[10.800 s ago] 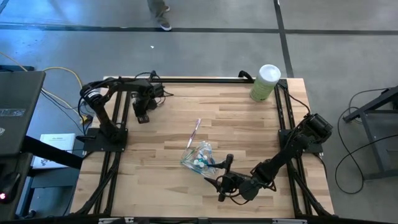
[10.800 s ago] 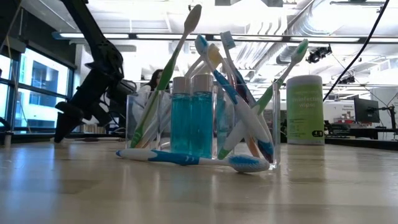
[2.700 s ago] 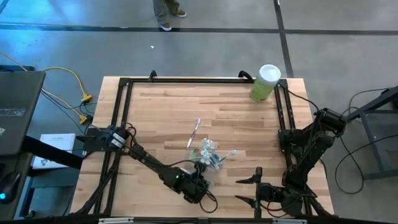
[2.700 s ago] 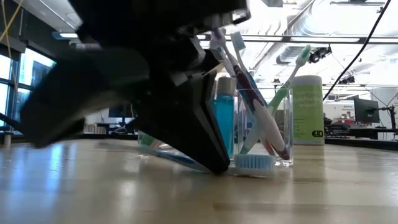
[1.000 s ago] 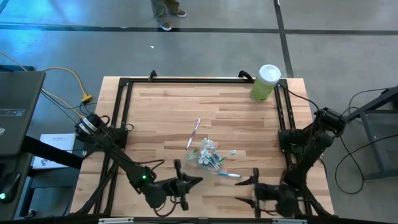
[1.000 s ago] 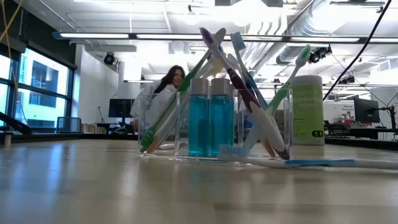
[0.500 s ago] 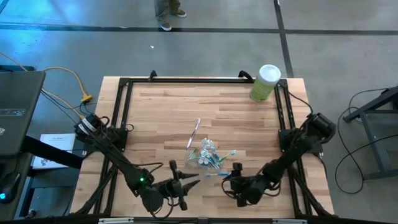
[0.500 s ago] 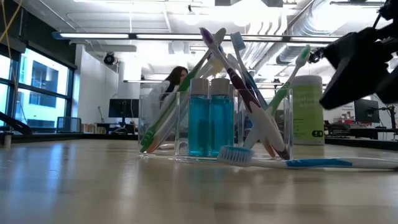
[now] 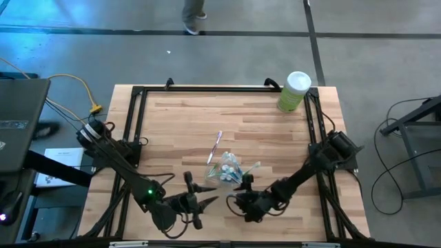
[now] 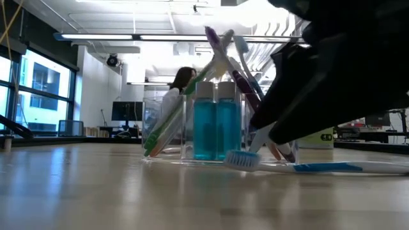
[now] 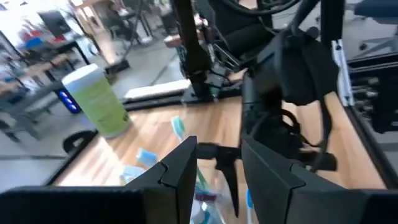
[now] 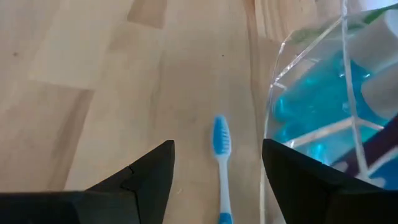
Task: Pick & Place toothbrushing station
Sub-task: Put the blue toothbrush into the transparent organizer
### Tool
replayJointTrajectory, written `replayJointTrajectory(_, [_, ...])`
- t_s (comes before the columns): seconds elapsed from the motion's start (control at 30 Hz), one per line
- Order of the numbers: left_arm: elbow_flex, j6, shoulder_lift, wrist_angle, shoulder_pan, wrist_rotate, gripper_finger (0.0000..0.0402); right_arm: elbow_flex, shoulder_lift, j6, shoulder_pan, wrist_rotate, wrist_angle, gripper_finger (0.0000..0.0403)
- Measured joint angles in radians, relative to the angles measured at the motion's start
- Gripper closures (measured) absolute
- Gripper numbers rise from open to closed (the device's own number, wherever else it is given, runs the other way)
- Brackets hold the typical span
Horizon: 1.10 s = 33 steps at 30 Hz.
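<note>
A clear plastic cup (image 9: 227, 170) stands on its base on the wooden table, holding several toothbrushes and two teal tubes (image 10: 216, 121). A blue toothbrush (image 12: 220, 155) lies flat on the table beside the cup; it also shows in the low view (image 10: 307, 167). My right gripper (image 9: 238, 192) is open just on the near side of the cup, with one finger on each side of the blue toothbrush and clear of it (image 12: 217, 186). My left gripper (image 9: 199, 191) is open and empty, near and left of the cup.
A pink toothbrush (image 9: 216, 147) lies on the table just beyond the cup. A tall pale-green canister (image 9: 295, 91) with a white lid stands at the far right corner. Black frame rails (image 9: 207, 89) run along the table's edges. A person walks past beyond the table (image 9: 195, 14).
My right gripper has gone from the table's near right toward the left and the cup, staying open, and now stands over the blue toothbrush. The cup has stayed where it was.
</note>
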Motion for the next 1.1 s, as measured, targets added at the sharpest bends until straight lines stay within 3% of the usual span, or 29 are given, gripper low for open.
replayJointTrajectory(0.33, [0.000,-0.148,-0.065,-0.187,-0.026,0.032,0.0280,0.001,0.015,-0.005,-0.029,-0.039,0.005,0.0168])
replayJointTrajectory(0.53, [0.000,-0.154,-0.065,-0.200,-0.063,0.027,0.0280,0.004,0.024,-0.024,-0.037,-0.018,0.007,0.0168])
replayJointTrajectory(0.63, [0.000,-0.154,-0.065,-0.201,-0.081,0.026,0.0280,0.009,0.026,-0.059,-0.020,0.047,-0.030,0.0168])
replayJointTrajectory(0.83, [0.000,-0.151,-0.066,-0.208,-0.108,-0.020,0.0280,0.172,0.022,-0.043,0.026,0.087,-0.220,0.0168])
replayJointTrajectory(1.1, [0.000,-0.206,-0.131,-0.292,-0.133,0.010,0.0280,0.225,0.060,-0.019,0.056,0.072,-0.229,0.0168])
